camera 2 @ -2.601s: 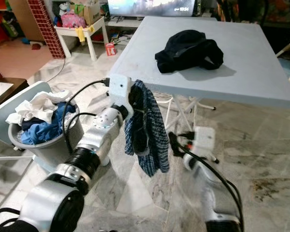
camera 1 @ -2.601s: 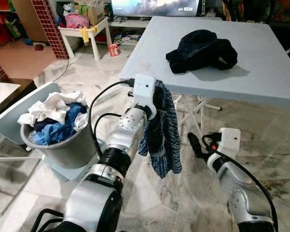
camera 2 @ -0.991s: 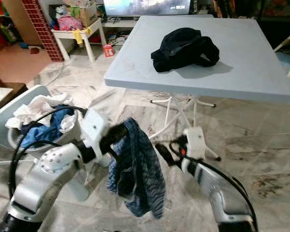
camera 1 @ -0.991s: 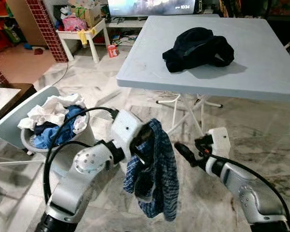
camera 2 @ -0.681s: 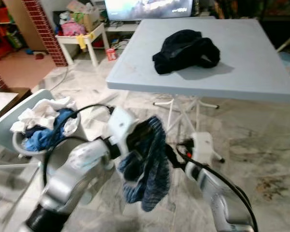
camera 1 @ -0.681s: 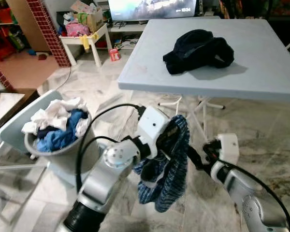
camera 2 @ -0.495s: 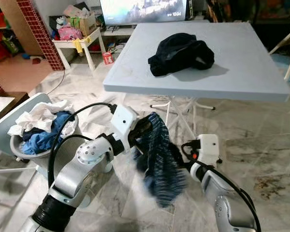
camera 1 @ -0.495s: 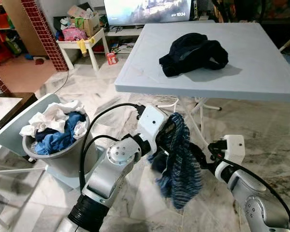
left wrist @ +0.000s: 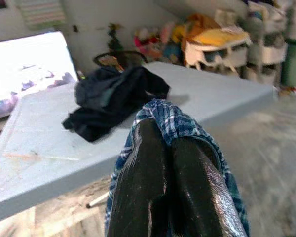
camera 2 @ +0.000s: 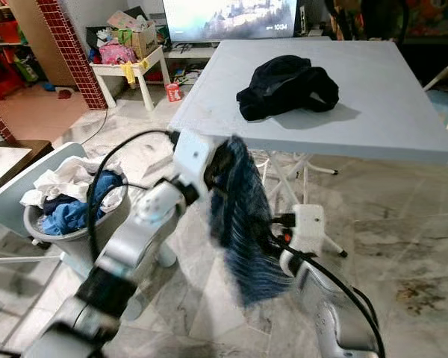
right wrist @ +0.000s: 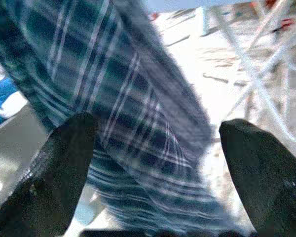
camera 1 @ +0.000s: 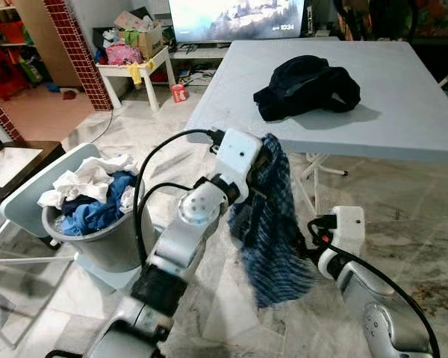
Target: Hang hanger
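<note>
**Plaid garment carried in left gripper; no hanger located**

While I look for a hanger, and can make none out, this is what I log.

- Left gripper (left wrist: 160, 163): raised before the near edge of the grey table (camera 1: 403, 112), its two black fingers pressed together on a fold of the blue plaid cloth (camera 1: 272, 224). The cloth hangs free below the wrist, clear of the marble floor (camera 1: 418, 216).
- Right gripper (right wrist: 158, 163): low, just behind the hanging cloth, fingers spread wide with the plaid fabric between them but not pinched.
- Black garment (camera 1: 308, 78): heaped on the table top, around its middle, well apart from both grippers.
- Laundry basket (camera 1: 104, 239): on a light blue chair off the table's near left corner, full of white and blue clothes.
- Television (camera 1: 235, 15): beyond the table's far edge.

Step in hand, by my reading: carrying or spreading the plaid cloth, before any hanging. Next move calls for the right gripper to close on the lower cloth, or for setting it on the table edge; a hanger or rail must first be found.
</note>
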{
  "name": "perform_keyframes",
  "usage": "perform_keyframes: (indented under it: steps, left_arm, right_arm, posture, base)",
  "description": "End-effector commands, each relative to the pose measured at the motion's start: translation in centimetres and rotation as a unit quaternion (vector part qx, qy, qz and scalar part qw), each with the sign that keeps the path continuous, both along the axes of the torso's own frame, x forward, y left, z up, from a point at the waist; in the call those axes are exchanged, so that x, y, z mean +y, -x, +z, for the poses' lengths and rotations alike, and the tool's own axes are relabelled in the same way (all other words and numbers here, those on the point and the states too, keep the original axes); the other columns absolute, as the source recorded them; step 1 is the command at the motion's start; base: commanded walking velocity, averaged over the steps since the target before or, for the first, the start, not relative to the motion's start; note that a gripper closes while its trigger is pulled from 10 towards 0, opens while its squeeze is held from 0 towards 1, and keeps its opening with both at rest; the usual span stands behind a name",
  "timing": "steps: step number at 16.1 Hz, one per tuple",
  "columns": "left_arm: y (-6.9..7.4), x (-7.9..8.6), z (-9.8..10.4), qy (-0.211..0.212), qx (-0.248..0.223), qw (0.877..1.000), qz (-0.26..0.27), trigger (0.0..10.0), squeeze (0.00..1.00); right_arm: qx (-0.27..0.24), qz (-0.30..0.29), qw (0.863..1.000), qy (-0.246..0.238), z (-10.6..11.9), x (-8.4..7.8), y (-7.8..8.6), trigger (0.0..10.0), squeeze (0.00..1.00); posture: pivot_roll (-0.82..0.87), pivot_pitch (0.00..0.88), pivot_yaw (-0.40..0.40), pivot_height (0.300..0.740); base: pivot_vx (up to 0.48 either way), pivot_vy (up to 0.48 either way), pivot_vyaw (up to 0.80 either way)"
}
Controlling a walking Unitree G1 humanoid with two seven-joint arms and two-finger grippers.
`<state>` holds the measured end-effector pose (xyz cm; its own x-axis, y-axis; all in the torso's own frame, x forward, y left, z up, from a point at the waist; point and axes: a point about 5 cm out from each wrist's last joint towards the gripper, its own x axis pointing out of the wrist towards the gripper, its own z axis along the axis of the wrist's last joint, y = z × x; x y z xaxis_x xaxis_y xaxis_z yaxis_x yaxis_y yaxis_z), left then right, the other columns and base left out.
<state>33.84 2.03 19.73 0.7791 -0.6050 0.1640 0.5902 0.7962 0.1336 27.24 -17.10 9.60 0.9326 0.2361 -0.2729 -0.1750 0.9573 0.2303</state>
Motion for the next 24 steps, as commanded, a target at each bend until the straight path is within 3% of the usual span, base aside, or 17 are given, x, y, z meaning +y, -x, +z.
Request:
perform_keyframes:
  steps: [1,3,6,9,12,14,16,17,18,20,23,24]
  left_arm:
    - [-0.5,0.4,0.5,0.009,-0.005,1.000,0.015,10.0,0.00]
    - [-0.7,-0.2,0.3,0.005,-0.005,1.000,0.017,10.0,0.00]
    - [-1.3,-0.2,-0.7,-0.001,-0.004,0.999,0.049,10.0,0.00]
    - [-2.7,0.6,-1.4,-0.001,0.016,0.994,0.113,10.0,0.00]
    - [-3.4,-0.1,-0.9,-0.001,0.019,0.990,0.138,10.0,0.00]
    - [-3.5,-0.6,-0.6,-0.010,0.008,0.991,0.137,10.0,0.00]
    - [-3.0,-0.7,-0.7,0.000,0.014,0.997,0.077,10.0,0.00]
    - [-2.6,-0.1,-0.7,-0.004,-0.004,0.998,0.063,10.0,0.00]
    - [-2.3,2.2,-1.4,-0.011,-0.012,0.996,0.091,10.0,0.00]
    - [-1.6,5.6,-2.5,-0.010,-0.007,0.992,0.124,10.0,0.00]
    - [-0.5,8.2,-3.2,-0.007,-0.002,0.989,0.150,10.0,0.00]
    - [-0.2,8.4,-3.5,-0.005,0.006,0.988,0.151,10.0,0.00]
  right_arm:
    - [-0.001,0.000,1.000,0.003,0.4,-0.3,0.1,10.0,0.00]
    - [0.013,0.069,0.997,-0.024,0.7,1.2,-0.1,10.0,0.00]
    - [0.009,0.113,0.992,-0.051,1.6,2.5,0.3,10.0,0.00]
    - [0.010,0.113,0.992,-0.047,1.6,2.7,0.6,10.0,0.00]
    - [0.011,0.096,0.994,-0.043,1.3,3.5,0.1,10.0,0.00]
    - [-0.009,0.085,0.996,-0.017,1.5,4.2,-0.6,10.0,0.00]
    - [-0.070,0.008,0.998,0.005,2.7,2.8,-1.6,10.0,0.00]
    - [-0.091,-0.020,0.995,0.031,3.2,1.8,-1.8,10.0,0.00]
    - [-0.105,-0.072,0.991,0.033,3.7,-0.7,-1.9,10.0,0.00]
    - [-0.122,-0.116,0.984,0.052,4.5,-4.0,-1.8,10.0,0.00]
    - [-0.129,-0.147,0.976,0.098,5.0,-7.6,-0.6,10.0,0.00]
    - [-0.125,-0.163,0.973,0.103,5.1,-8.6,0.3,10.0,0.00]
  posture:
    - [-0.15,0.000,0.066,0.740]
    - [-0.13,0.005,0.081,0.740]
    - [-0.14,0.016,0.101,0.740]
    - [-0.16,0.019,0.113,0.740]
    - [-0.15,0.005,0.128,0.740]
    - [-0.14,0.000,0.131,0.740]
    - [-0.13,0.000,0.134,0.740]
    - [-0.13,0.000,0.136,0.740]
    - [-0.13,0.000,0.138,0.740]
    - [-0.13,0.000,0.145,0.740]
    - [-0.17,0.000,0.169,0.740]
    - [-0.19,0.000,0.172,0.740]
  base:
    - [0.000,0.000,0.00]
    - [0.000,0.000,0.00]
    - [0.000,0.000,0.00]
    - [0.000,0.000,0.00]
    - [0.000,0.000,0.00]
    - [0.000,0.000,0.00]
    - [0.000,0.000,0.00]
    - [0.000,0.000,0.00]
    - [0.000,0.000,0.00]
    - [0.000,0.000,0.00]
    - [0.000,0.000,0.00]
    - [0.000,0.000,0.00]
